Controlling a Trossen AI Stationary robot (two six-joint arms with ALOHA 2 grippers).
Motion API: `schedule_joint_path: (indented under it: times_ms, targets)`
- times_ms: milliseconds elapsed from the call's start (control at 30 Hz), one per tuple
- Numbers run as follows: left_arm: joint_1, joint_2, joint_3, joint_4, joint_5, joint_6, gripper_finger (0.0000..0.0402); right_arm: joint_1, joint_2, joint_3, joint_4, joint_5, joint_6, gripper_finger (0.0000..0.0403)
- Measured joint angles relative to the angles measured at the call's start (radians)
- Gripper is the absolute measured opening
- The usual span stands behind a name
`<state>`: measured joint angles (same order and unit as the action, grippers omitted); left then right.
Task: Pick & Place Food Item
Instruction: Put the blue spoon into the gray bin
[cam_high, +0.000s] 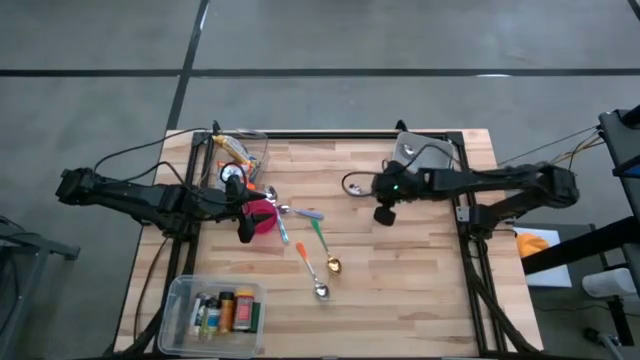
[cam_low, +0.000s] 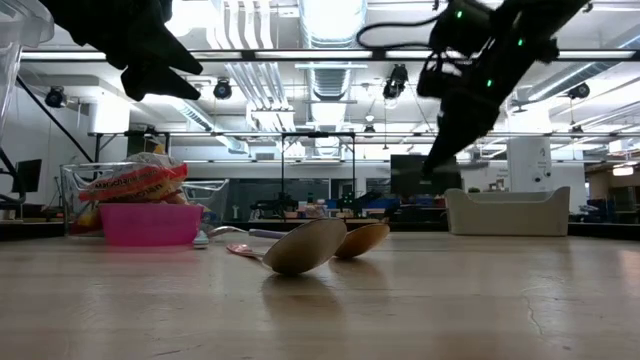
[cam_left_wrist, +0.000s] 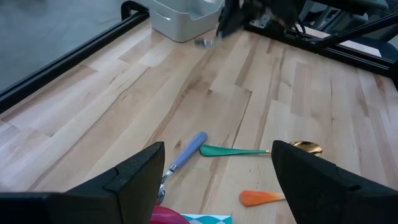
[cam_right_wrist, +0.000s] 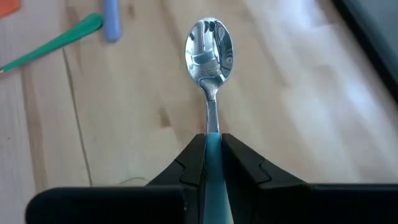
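Your right gripper (cam_right_wrist: 212, 149) has its fingers pressed tight on the teal handle of a silver spoon (cam_right_wrist: 209, 42), whose bowl juts out past the fingertips and hangs clear above the wooden table (cam_high: 420, 260). Taking the pink bowl (cam_high: 262, 216) as your landmark, this gripper (cam_high: 384, 213) sits well apart from it, out toward the table's right side, just in front of the grey tray (cam_high: 425, 152) in the far right corner.

Your left gripper (cam_left_wrist: 214, 180) stands wide open with nothing between its fingers. It hovers right over the pink bowl, at the bowl's left edge as you see it in the high view (cam_high: 245, 232).

The food item, an orange snack packet (cam_low: 135, 182), lies in a clear bin (cam_high: 240, 155) just behind the pink bowl, at the table's far left corner; in the low view the packet shows directly above the bowl's rim (cam_low: 152, 212).

Beside the bowl, on its right, you have loose cutlery on the table: a blue-handled spoon (cam_left_wrist: 183, 158) touching or nearly touching the bowl, a green-handled spoon (cam_left_wrist: 239, 150) with a gold bowl just beyond it, and an orange-handled spoon (cam_high: 308, 268) running away toward the near edge.

In front of the pink bowl, at the near left corner, a second clear container (cam_high: 215, 312) holds small bottles and packets.
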<state>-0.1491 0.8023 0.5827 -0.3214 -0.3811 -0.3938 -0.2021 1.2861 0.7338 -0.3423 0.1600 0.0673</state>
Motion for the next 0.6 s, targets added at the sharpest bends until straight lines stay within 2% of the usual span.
schedule_joint_path:
  times_ms: [333, 600]
  targets:
    - [0.000, 0.000, 0.000, -0.018, 0.000, 0.000, 0.0298, -0.144, -0.206, 0.100, -0.370, 0.062, 0.008, 0.0034]
    - [0.000, 0.000, 0.000, -0.024, 0.000, 0.000, 0.0298, -0.339, -0.222, 0.114, -0.500, 0.082, 0.009, 0.0034]
